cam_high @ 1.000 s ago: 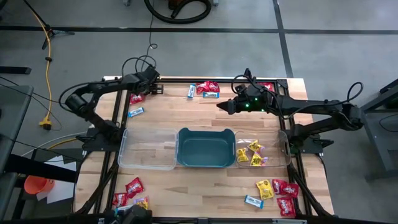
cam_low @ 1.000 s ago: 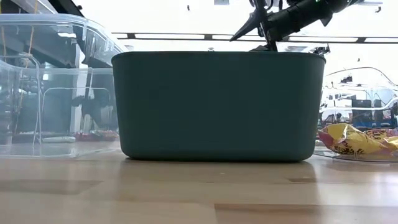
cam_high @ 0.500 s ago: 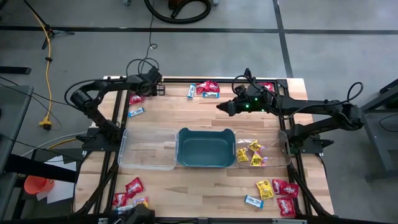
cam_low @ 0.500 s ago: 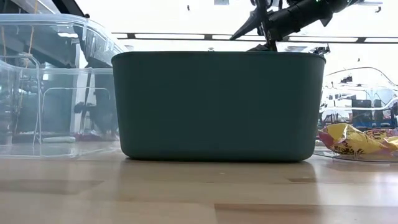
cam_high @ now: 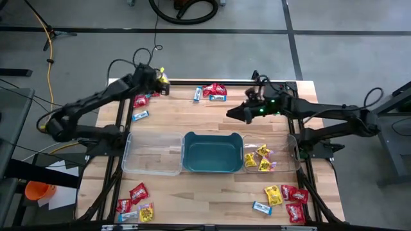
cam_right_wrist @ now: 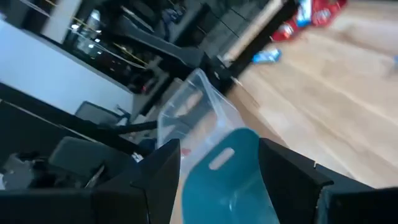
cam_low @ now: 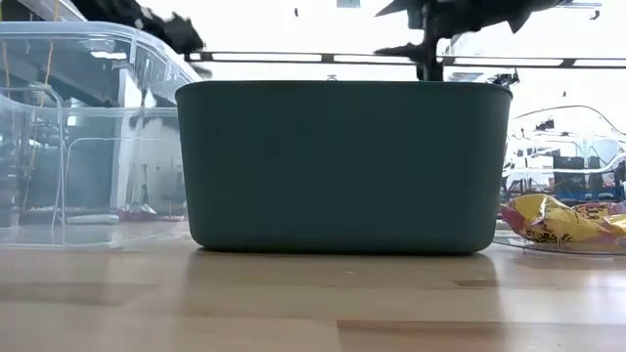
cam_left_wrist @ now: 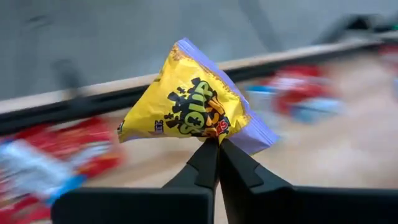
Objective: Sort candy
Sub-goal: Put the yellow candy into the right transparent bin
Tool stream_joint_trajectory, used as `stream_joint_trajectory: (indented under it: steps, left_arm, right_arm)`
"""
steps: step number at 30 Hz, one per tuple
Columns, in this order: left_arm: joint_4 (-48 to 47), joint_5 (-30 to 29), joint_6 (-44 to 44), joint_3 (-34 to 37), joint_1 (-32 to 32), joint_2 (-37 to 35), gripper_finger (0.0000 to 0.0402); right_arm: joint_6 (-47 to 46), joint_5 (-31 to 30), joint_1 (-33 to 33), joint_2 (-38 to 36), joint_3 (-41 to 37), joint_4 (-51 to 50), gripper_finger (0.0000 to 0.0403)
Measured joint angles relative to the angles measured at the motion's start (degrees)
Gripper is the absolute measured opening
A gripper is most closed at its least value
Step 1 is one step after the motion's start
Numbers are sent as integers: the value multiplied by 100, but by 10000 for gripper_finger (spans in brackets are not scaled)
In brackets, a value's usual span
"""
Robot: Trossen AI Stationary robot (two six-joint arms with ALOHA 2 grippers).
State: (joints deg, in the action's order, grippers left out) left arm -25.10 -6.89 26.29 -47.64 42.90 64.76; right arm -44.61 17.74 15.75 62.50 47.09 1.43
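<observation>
Having just closed, left hand (cam_left_wrist: pixel 217 144) lifts a yellow candy (cam_left_wrist: pixel 189 102) off the counter (cam_high: pixel 186 122); right hand (cam_high: pixel 232 115) hovers wide, empty.

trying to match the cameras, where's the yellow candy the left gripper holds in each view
High view: yellow candy at the left gripper, over the table's far left edge.
Low view: not in it.
Left wrist view: centre, pinched between the shut fingers.
Right wrist view: not in it.
Shared landmark: the teal tub, seen in the high, low and right wrist views.
</observation>
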Motion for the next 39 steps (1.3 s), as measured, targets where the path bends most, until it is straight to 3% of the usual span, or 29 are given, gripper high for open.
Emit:
stream_joint_trajectory:
  steps: [7, 11, 15, 21, 26, 30, 33, 39]
  left_arm:
    - [861, -59, -194, 2, -2400, -436, 0]
    - [2004, -667, -626, 2, -3565, 2, 0]
    - [3046, -756, -980, -212, -4187, 779, 0]
    - [3145, -562, -1780, -1390, -4577, 2200, 0]
    - [3145, -84, -2712, -2483, -4586, 3303, 0]
    - [3241, 468, -3374, -3333, -4542, 4143, 0]
    - [3341, 909, -3581, -3903, -4534, 4746, 0]
    - [3574, 916, -3516, -4746, -4657, 5743, 2]
  right_arm:
    - [373, -192, 1, -794, 7, -33, 210]
    - [505, -382, 2, -1038, 7, -164, 210]
    - [636, -385, 2, -1086, 7, -201, 210]
    - [566, -398, 2, -1084, 7, 224, 210]
    - [609, -437, 0, -1084, 107, 1087, 210]
    - [848, -737, 2, -1086, 362, 1144, 211]
    - [943, -835, 0, -1086, 464, 1145, 211]
    - [691, -1085, 0, -1084, 470, 1027, 211]
